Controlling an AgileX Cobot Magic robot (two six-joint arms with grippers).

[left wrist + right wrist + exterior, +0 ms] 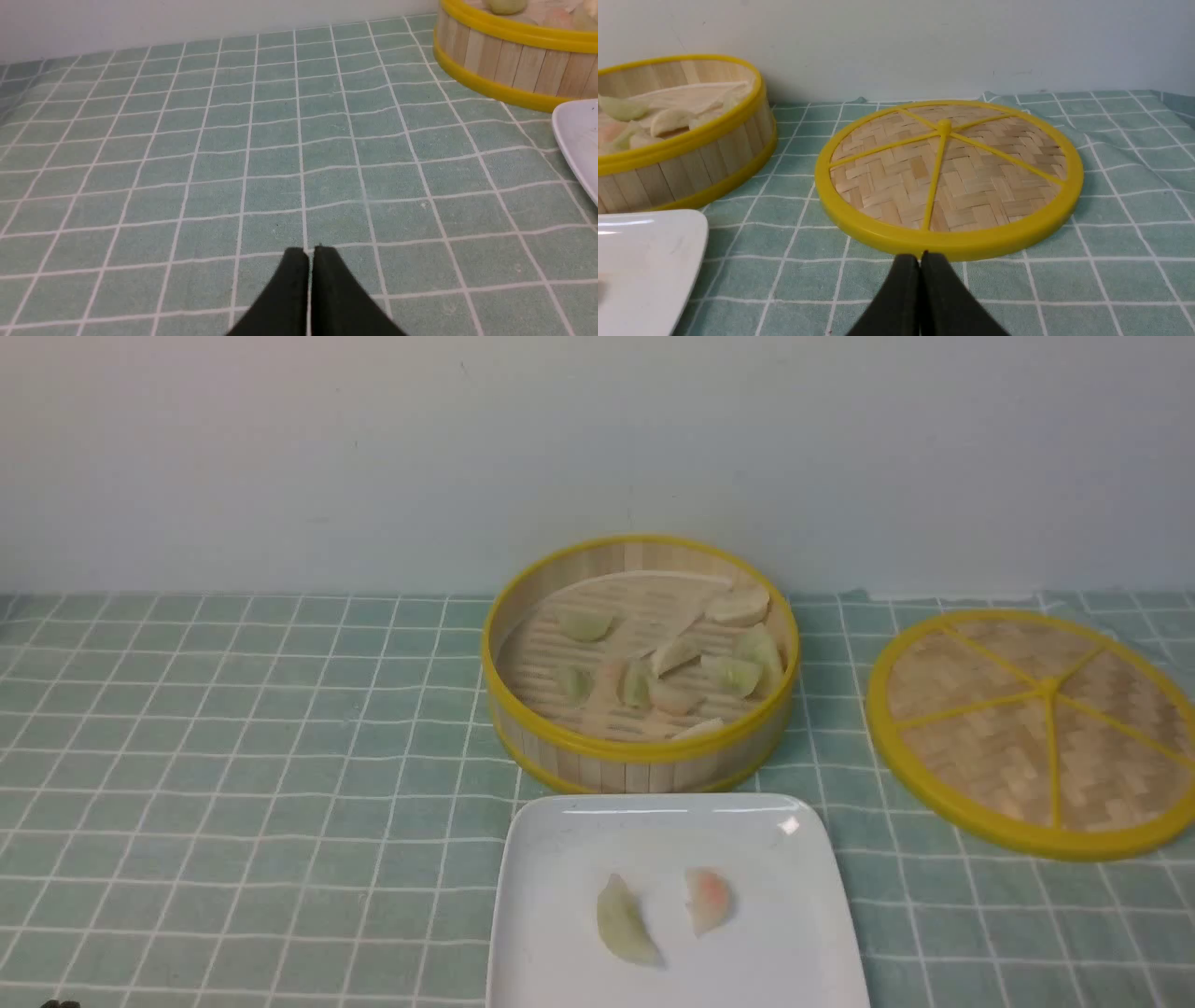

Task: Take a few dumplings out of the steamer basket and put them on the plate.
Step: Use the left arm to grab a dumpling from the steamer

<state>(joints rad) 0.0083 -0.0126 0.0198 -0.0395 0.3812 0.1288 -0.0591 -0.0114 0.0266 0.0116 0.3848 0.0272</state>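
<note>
Front view, nearest first: the white plate (pixel 794 933) holds a pale green dumpling (pixel 625 922) and a pink-tinted dumpling (pixel 708 899), lying apart near its middle. The left end effector (pixel 310 254) and right end effector (pixel 920 261) sit low over the checked worktop (pixel 233 756) with fingers pressed together, holding nothing. The left is well clear of the plate; the right is just short of the woven lid (pixel 1036 728). Just behind the plate, the steamer basket (pixel 644 751) holds more dumplings (pixel 731 674), several crowded and touching. Likely troubles are these:

- A low reach could sweep the plated pair off the glossy surface.
- A pinch in the crowd could lift two dumplings.
- The right arm could nudge the lid.
</note>
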